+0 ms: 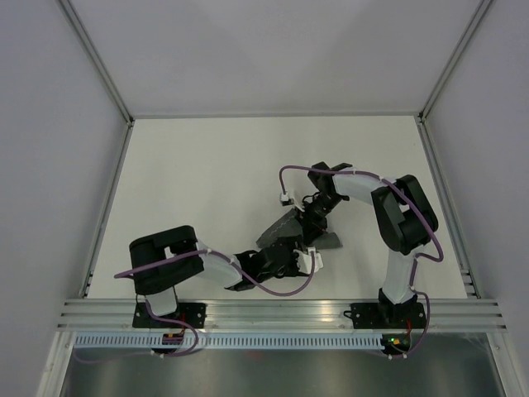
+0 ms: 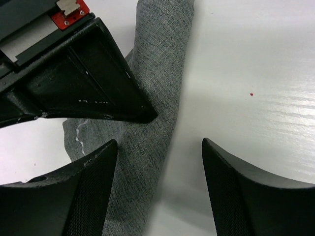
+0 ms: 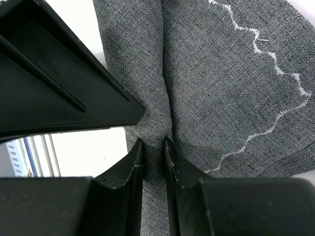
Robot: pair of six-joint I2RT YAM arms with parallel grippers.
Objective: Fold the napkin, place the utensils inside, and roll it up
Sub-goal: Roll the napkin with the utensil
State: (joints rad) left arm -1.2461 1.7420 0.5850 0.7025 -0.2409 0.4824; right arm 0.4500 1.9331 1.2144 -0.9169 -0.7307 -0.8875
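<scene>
The dark grey napkin (image 1: 283,227) lies loosely folded and partly spread at the table's middle, between both grippers. My right gripper (image 1: 313,220) is shut on a raised fold of the napkin (image 3: 226,73); its jaws (image 3: 152,141) pinch the cloth, and a wavy light stitch line shows to the right. My left gripper (image 1: 291,255) is open; in the left wrist view (image 2: 158,141) its left finger (image 2: 93,187) rests over the napkin's (image 2: 160,73) edge and its right finger is over bare table. No utensils show; whether any lie inside the cloth is hidden.
The white table (image 1: 207,182) is walled at the back and both sides. A metal rail (image 1: 281,313) runs along the near edge by the arm bases. The right arm's finger (image 2: 74,83) crosses the left wrist view close to my left fingers.
</scene>
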